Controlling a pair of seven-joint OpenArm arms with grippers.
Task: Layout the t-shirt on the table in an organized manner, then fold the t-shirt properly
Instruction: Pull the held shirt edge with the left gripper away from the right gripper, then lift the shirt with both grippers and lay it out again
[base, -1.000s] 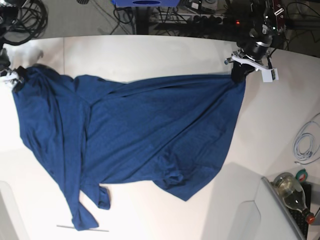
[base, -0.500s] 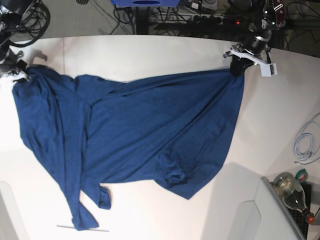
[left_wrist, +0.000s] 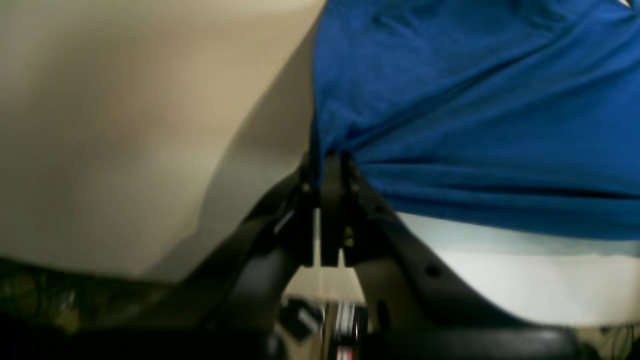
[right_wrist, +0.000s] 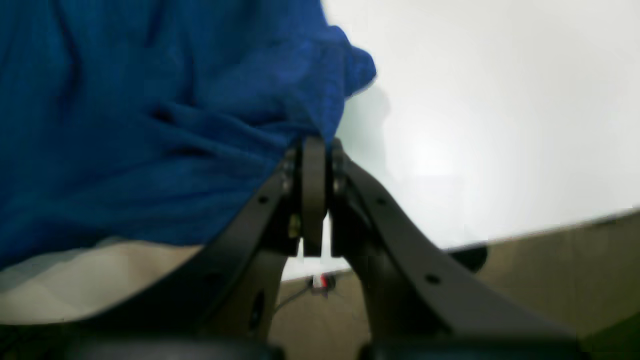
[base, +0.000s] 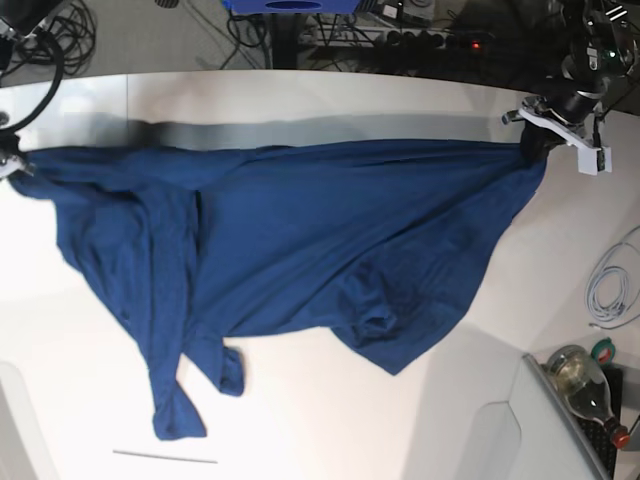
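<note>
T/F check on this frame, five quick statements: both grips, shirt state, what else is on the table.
1. The left gripper is shut on the t-shirt. True.
2. The right gripper is open and clear of the cloth. False: it is shut on a bunched edge of the t-shirt.
3. The t-shirt is folded into a neat rectangle. False: it is stretched between the two grippers, wrinkled, with parts trailing toward the near side of the table.
4. A coiled white cable lies at the base view's right edge. True.
5. A glass bottle stands on the shirt. False: it lies at the lower right corner, apart from the shirt.
</note>
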